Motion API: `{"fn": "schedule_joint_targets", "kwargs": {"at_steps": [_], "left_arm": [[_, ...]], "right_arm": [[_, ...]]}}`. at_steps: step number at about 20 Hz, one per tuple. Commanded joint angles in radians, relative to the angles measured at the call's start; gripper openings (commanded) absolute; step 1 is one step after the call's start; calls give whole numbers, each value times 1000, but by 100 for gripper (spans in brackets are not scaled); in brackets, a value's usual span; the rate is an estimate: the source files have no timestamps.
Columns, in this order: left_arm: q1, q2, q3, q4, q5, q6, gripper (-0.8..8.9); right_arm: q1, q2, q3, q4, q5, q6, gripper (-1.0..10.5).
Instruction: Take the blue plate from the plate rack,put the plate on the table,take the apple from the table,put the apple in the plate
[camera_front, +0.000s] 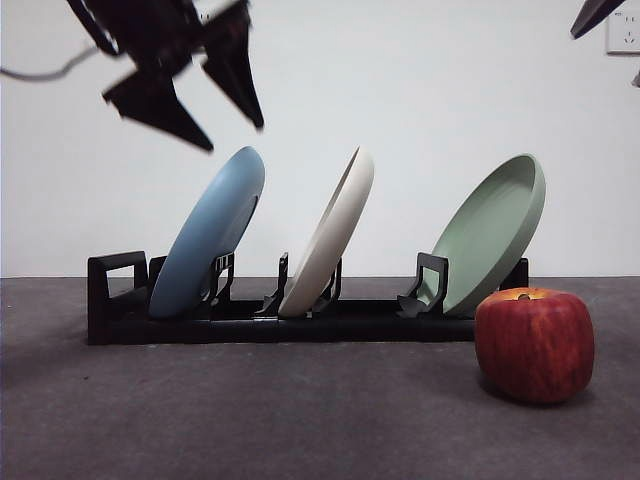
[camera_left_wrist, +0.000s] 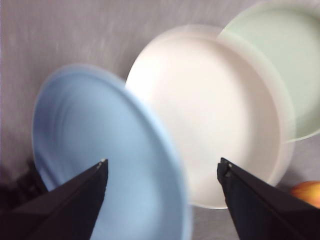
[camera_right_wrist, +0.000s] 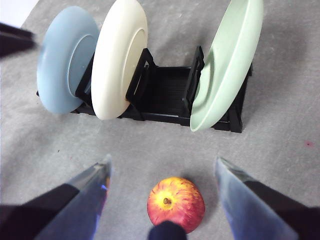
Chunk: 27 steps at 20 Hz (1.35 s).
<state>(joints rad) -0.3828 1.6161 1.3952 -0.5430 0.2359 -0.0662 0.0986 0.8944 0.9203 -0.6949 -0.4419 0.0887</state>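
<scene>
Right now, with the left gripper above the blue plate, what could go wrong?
The left gripper hangs open over the blue plate, which leans close to the cream-white plate; a jaw could knock that neighbour. Lifting might also drag the plate rack. The apple sits near the rack, limiting set-down room there.

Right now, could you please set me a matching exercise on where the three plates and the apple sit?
Things:
1. blue plate
2. cream-white plate
3. pale green plate
4. apple

Places:
A. middle of the plate rack
B. on the table
C. rack end below the open left hand
D. rack end nearest the apple

Pairs: 1-C, 2-A, 3-D, 4-B
</scene>
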Motion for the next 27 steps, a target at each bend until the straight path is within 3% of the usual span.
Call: {"fn": "schedule_joint_targets", "kwargs": {"at_steps": [1, 4, 8, 9, 18, 22, 24, 27], "left_arm": [[-5, 39, 0, 16, -25, 15, 366], [-5, 50, 0, 37, -24, 15, 331], [-5, 50, 0, 44, 9, 29, 13], [-7, 50, 0, 44, 27, 42, -12], [-10, -5, 11, 44, 32, 44, -9], [-26, -74, 104, -69, 69, 74, -9], [-45, -124, 187, -183, 116, 115, -9], [-113, -209, 312, -389, 108, 194, -9]], "right_arm": [[2, 1, 4, 4, 3, -8, 347], [2, 1, 4, 4, 3, -8, 347], [2, 1, 4, 4, 4, -8, 347], [2, 2, 4, 4, 6, -8, 347], [2, 3, 4, 4, 7, -8, 346], [2, 3, 4, 4, 7, -8, 346], [2, 3, 4, 4, 7, -8, 346], [2, 3, 4, 3, 6, -8, 347]]}}
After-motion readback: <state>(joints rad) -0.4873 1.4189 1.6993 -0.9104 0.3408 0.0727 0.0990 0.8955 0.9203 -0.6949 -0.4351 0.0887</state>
